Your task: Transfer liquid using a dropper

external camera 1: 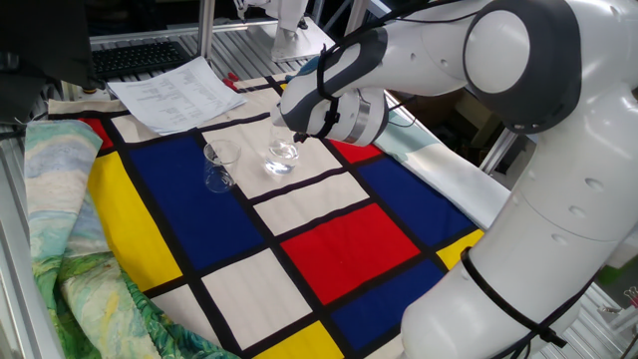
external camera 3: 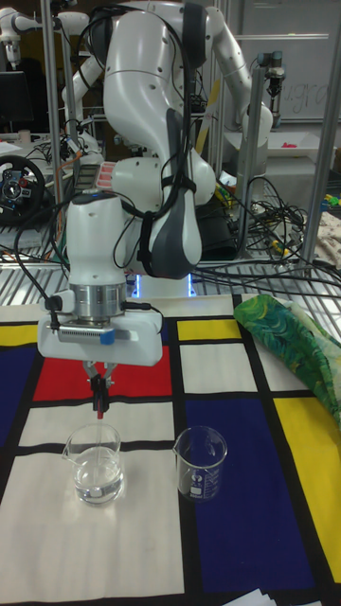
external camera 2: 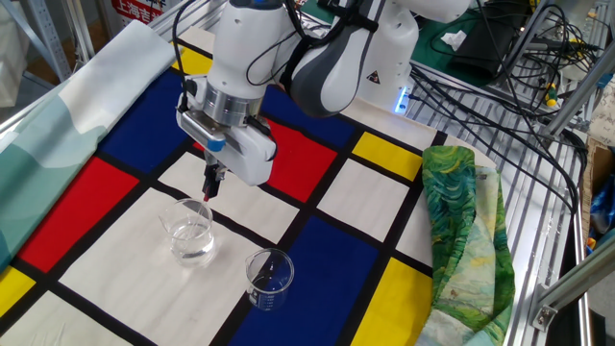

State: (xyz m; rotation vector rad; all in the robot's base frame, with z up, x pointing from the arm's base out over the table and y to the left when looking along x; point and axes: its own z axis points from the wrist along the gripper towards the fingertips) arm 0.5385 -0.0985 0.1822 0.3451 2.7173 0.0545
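tool (external camera 3: 98,387) is clamped on the dropper (external camera 3: 98,402), hanging at a tilt just above the rounder glass (external camera 3: 96,464), a touch behind centre; beaker (external camera 3: 200,463) sits beside.

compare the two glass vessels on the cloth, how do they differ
The rounder glass has a bulging body; the beaker is straight-walled. The rounder glass holds a shallow pool of clear liquid; the beaker looks empty. The rounder glass stands on a white panel under the end effector, which is shut on the dropper; the beaker stands on a blue panel off to the side. Both are clear, upright and spouted.
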